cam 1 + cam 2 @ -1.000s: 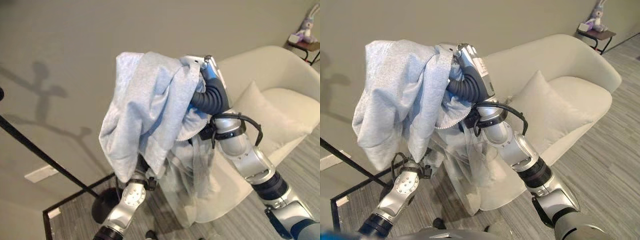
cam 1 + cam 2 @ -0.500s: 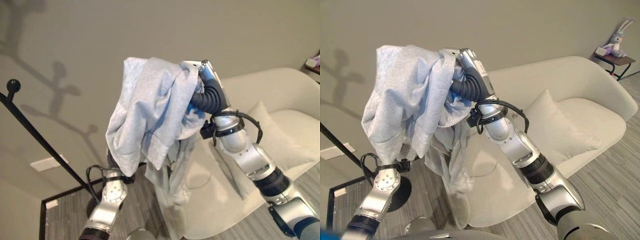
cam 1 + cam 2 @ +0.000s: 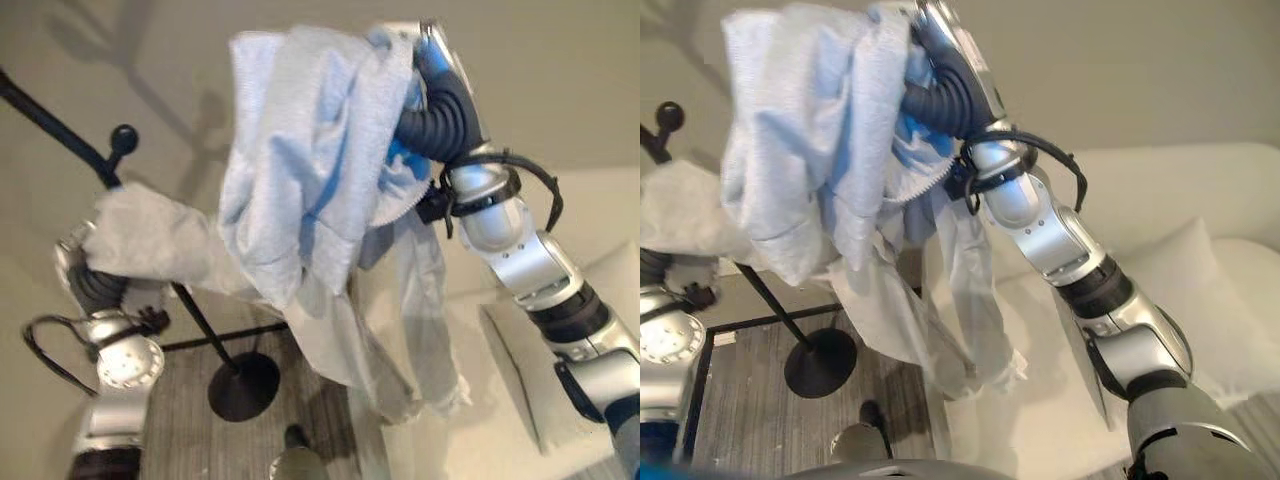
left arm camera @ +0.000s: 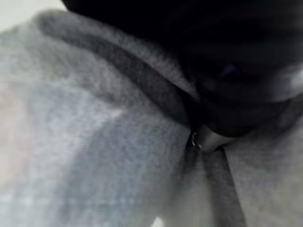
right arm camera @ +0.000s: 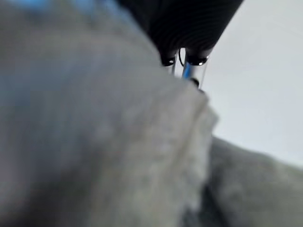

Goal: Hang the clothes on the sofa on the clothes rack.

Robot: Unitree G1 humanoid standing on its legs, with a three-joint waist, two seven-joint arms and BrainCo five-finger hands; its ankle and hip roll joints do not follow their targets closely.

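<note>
Item, as I read it from my station: one light grey garment (image 3: 300, 170), soft knit with a ribbed hem, raised high and draped over my right hand (image 3: 432, 50). It bunches over the dark ribbed cover and hangs in long loose folds below the wrist. The right hand's fingers are in the cloth, nearly closed on it. A second portion of the same cloth runs out to my left hand (image 3: 88, 252), which is wrapped in it just beside the black clothes rack (image 3: 110, 165); those fingers too are nearly closed on the cloth. Handling, in my judgement: light, limp and not fragile. It is not slippery, but it is apt to slide off a smooth peg if hung by a thin fold. The best hold looks like the thick bunched part nearest the right hand, so that a loop of cloth can be dropped over the rack's knobbed tip. Containers: none; the nearest thing to one is the pale sofa (image 3: 1200, 260) under and beyond the right arm, and I see a cushion (image 3: 1200, 290) lying on it.
</note>
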